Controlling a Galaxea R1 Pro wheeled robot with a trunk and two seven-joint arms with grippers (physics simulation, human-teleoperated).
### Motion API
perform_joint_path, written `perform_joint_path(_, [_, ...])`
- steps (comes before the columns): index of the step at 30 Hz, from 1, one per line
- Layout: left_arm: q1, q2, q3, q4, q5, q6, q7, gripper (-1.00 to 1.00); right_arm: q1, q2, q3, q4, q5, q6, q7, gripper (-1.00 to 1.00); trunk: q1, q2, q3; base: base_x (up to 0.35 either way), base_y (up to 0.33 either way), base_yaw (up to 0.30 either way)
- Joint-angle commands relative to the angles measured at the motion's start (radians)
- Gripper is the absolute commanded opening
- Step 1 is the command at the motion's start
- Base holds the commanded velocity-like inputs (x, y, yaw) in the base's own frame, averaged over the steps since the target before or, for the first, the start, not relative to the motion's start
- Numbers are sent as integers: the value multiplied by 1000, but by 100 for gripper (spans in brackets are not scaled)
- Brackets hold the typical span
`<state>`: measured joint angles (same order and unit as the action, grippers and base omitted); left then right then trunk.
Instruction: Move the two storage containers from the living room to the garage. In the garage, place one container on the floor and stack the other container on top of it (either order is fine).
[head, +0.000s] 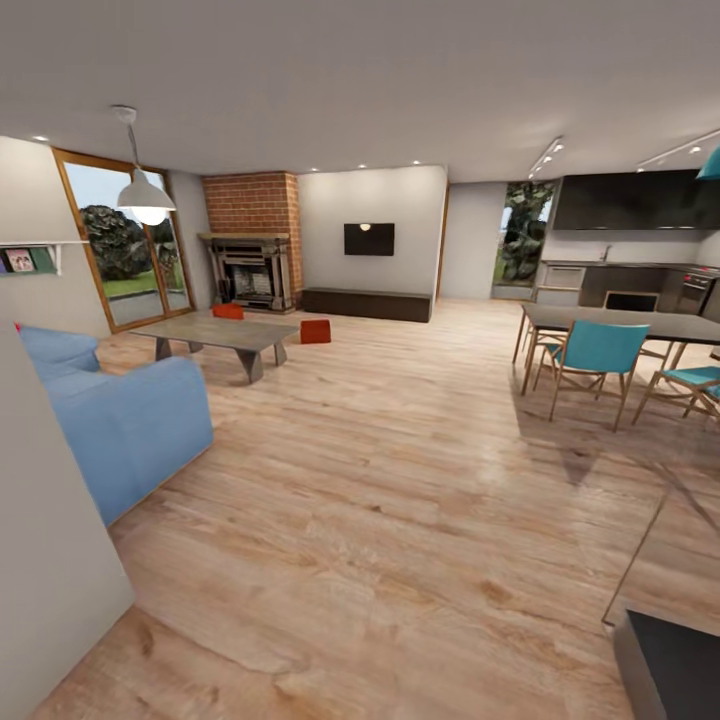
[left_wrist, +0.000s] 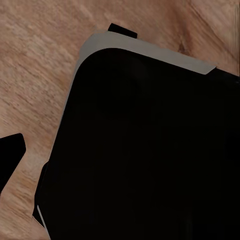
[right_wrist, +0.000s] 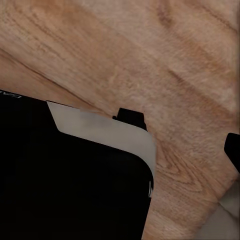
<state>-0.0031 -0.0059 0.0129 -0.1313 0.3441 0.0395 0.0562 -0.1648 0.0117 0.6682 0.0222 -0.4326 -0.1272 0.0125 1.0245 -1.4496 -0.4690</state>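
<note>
approach step: two storage containers (head: 315, 331) (head: 228, 311) lay at 11 o'clock, both beside the desk (head: 225, 334); hand states could not be told; next, driving closer.

Open-plan home interior: living room with brick fireplace (head: 252, 262), wall-mounted TV (head: 368, 239), blue sofa (head: 120, 420) and coffee table (head: 225, 335); dining table (head: 620, 325) with teal chairs (head: 595, 365); kitchen units (head: 630, 280) (dark-fronted) behind; wood plank floor (head: 400, 480).
</note>
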Motion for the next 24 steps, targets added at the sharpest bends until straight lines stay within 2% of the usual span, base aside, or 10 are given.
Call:
perform_joint_path(1, [0,0,1,-2,4,4,4,100,-1,1,8,2,-10,-5,1,100,1,0,-1,322,0,0])
perform_joint_path(24, [0,-1,1,-2,4,-2,4,100,-1,-1,8,2,-11,-6,1,100,1,0,-1,322,0,0])
